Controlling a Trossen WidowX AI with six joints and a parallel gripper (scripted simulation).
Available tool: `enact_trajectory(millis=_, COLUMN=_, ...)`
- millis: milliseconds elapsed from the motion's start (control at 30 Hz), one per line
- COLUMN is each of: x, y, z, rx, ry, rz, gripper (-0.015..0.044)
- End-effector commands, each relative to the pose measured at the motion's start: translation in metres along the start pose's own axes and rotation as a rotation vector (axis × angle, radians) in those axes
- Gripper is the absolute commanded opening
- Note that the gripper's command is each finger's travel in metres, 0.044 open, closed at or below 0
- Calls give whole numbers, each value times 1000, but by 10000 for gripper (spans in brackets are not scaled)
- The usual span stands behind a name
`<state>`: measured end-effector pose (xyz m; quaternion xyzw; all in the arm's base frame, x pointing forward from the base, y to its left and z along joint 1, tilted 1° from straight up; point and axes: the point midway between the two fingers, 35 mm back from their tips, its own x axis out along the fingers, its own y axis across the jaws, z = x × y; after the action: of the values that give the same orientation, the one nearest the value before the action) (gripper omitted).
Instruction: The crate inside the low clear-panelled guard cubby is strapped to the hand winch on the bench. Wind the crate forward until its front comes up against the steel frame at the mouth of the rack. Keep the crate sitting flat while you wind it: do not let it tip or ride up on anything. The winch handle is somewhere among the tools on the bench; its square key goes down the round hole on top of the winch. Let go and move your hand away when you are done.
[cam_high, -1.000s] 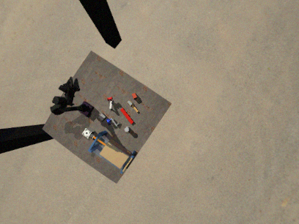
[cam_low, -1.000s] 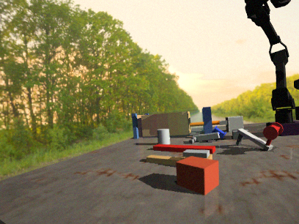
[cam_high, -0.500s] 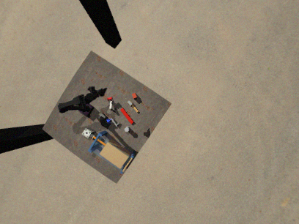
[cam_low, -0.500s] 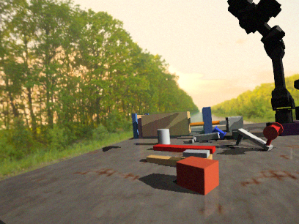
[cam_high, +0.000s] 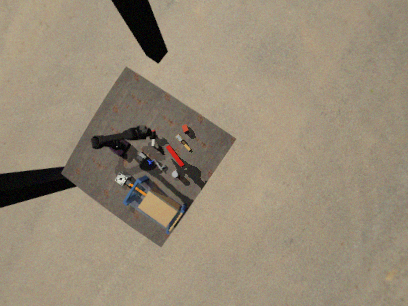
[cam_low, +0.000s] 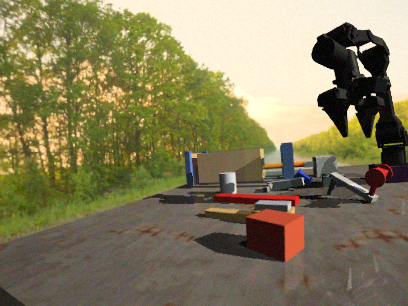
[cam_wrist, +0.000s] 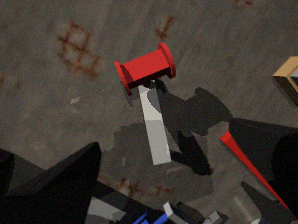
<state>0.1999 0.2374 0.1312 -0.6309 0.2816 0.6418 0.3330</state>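
Note:
The winch handle lies on the bench, with a red knob (cam_low: 377, 176) (cam_wrist: 145, 68) and a grey arm (cam_low: 352, 187) (cam_wrist: 155, 135). My gripper (cam_high: 148, 132) (cam_low: 357, 135) (cam_wrist: 164, 136) is open and empty, pointing down above the handle; its fingertips stand either side of the arm in the wrist view. The winch (cam_high: 121, 176) (cam_low: 325, 164) is a pale block outside the cubby mouth. An orange strap (cam_high: 137, 189) (cam_low: 285, 165) runs from it to the tan crate (cam_high: 159, 207) (cam_low: 230, 166). The crate sits flat, its front apart from the blue frame (cam_high: 142, 182) (cam_low: 286, 160).
A red bar (cam_high: 175, 155) (cam_low: 257, 199) (cam_wrist: 254, 170), a tan-handled tool (cam_high: 186, 146) (cam_low: 227, 214), a white cylinder (cam_high: 175, 173) (cam_low: 228, 183) and an orange-red block (cam_high: 185, 128) (cam_low: 272, 235) stand or lie beyond the handle. A blue-and-grey tool lies between handle and cubby.

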Motion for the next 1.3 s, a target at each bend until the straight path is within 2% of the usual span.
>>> enact_trajectory(millis=0, x=5, y=8, z=-9, rx=-11, ry=52, rz=51, gripper=440)
enact_trajectory(millis=333, x=8, y=-2, z=-7, rx=-11, ry=52, rz=51, gripper=440)
enact_trajectory(millis=500, x=63, y=0, z=-10, rx=-11, ry=52, rz=51, gripper=440)
enact_trajectory(millis=700, x=66, y=2, z=-9, rx=-11, ry=52, rz=51, gripper=440)
enact_trajectory(millis=833, x=99, y=4, z=-10, rx=-11, ry=52, rz=51, gripper=440)
enact_trajectory(millis=1267, x=122, y=6, z=-11, rx=-11, ry=52, rz=51, gripper=440)
